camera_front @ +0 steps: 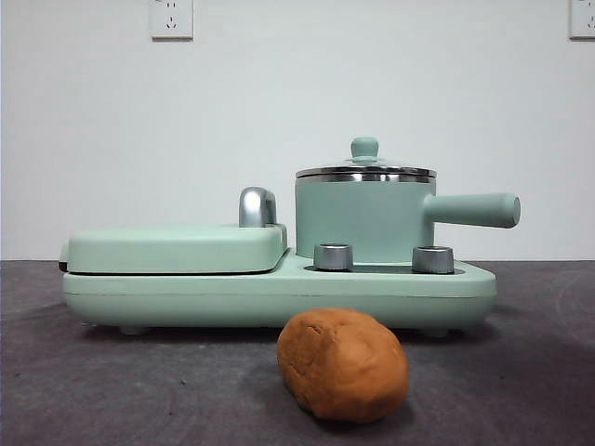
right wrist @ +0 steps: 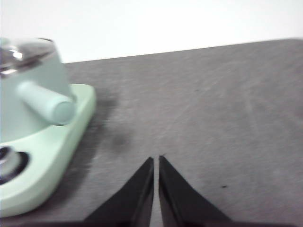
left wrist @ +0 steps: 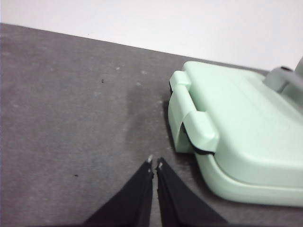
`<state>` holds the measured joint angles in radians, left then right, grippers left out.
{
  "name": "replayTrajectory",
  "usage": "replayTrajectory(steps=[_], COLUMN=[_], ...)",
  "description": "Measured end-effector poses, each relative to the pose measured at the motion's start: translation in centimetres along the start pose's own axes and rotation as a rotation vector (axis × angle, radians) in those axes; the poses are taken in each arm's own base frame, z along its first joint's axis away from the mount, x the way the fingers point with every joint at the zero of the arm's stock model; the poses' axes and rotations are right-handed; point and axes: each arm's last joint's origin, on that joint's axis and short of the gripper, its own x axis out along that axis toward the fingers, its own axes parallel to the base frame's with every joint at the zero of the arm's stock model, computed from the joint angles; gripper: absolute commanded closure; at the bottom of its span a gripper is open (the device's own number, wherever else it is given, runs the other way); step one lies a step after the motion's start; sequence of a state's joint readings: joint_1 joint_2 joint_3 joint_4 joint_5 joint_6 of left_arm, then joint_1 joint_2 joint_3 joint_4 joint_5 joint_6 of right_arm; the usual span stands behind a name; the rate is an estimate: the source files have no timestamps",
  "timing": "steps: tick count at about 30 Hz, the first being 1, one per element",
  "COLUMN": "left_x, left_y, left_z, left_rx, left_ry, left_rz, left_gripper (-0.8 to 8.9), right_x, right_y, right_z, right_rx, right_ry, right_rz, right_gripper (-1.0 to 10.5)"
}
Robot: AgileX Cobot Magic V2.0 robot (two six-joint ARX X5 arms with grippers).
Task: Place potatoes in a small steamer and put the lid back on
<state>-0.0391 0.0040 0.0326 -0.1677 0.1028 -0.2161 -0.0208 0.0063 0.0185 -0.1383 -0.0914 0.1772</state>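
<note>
An orange-brown lump (camera_front: 343,365) lies on the dark table in front of the appliance, near the camera. The small steamer (camera_front: 364,218), a mint-green pot with a straight side handle (camera_front: 472,209), stands on the right half of the appliance and also appears in the right wrist view (right wrist: 29,92). The glass lid (camera_front: 365,168) with its green knob rests on the pot. My left gripper (left wrist: 154,163) is shut and empty over bare table beside the griddle end. Off the pot's handle side, my right gripper (right wrist: 155,160) hovers shut and empty. Neither arm shows in the front view.
The mint-green appliance base (camera_front: 279,290) carries a closed flat griddle (camera_front: 177,248) with a chrome handle (camera_front: 257,206) on its left half, seen also in the left wrist view (left wrist: 236,132). Two steel knobs (camera_front: 334,256) face forward. A white wall stands behind.
</note>
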Motion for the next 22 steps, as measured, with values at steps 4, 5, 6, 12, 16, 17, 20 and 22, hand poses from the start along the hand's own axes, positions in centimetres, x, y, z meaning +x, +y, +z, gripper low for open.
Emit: replayTrajectory(steps=[4,5,6,12,16,17,20,22], left_x=[-0.1,-0.2,-0.4,-1.2,-1.0,-0.9,-0.6,-0.3], left_y=[-0.3,-0.5,-0.7,-2.1,-3.2,-3.5,-4.5,-5.2], left_z=[0.4,0.8,1.4,5.9,8.4,9.1,11.7,13.4], left_rx=[-0.08,-0.095,-0.112,-0.155,-0.156,-0.155,-0.152,-0.142], left_ry=[0.0,-0.002,-0.006,-0.027,0.048,0.063,0.121,0.162], left_rz=[-0.022,-0.028,-0.035,-0.099,-0.19,-0.213,-0.299,-0.36], left_gripper=[7.98,7.98,7.98,7.98,7.98,7.98,7.98,7.98], right_x=[-0.4,-0.7,-1.0,-3.2,-4.5,-4.8,-5.3,-5.6], right_y=[0.3,0.5,0.6,1.9,2.8,3.0,3.6,4.1], right_z=[1.0,1.6,2.3,6.9,10.1,10.8,13.1,14.5], right_rx=[0.086,0.104,0.12,0.183,0.188,0.189,0.187,0.169], right_ry=[-0.001,-0.008,-0.016,-0.027,0.019,0.036,0.098,0.141], right_rz=[0.021,0.027,0.033,0.089,0.149,0.165,0.226,0.291], right_gripper=[9.3,9.3,9.3,9.3,9.3,9.3,9.3,9.3])
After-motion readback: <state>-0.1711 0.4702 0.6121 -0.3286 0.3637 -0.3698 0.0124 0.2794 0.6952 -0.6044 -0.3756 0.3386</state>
